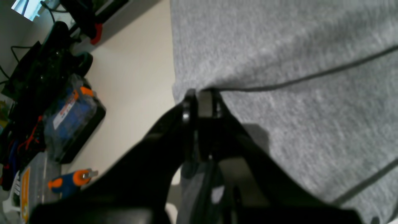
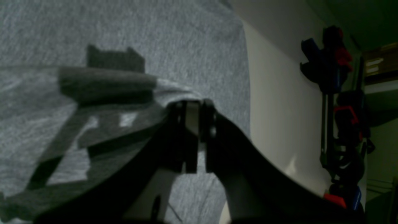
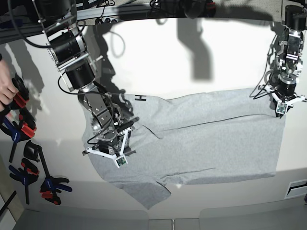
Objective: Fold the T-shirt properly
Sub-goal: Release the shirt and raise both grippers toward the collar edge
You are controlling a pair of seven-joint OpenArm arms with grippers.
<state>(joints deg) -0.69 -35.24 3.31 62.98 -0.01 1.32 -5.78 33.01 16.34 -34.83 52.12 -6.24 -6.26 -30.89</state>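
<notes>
White tabletop (image 3: 192, 62) is carrying the T-shirt (image 3: 201, 143), being pinched at opposite edges by the clamped left gripper (image 1: 200, 93) and right gripper (image 2: 191, 104); a fold-over is likely being started, needing matched lifting.

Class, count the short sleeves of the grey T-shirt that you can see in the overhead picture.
1: a sleeve sticks out at the near edge of the T-shirt, toward the table's front. The other may be hidden under the right gripper.

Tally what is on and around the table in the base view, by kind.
T-shirt: 1
Robot arms: 2, the left gripper and right gripper on the shirt
Spring clamps at the table's edge: 3 clearly visible
Total: 6
</notes>
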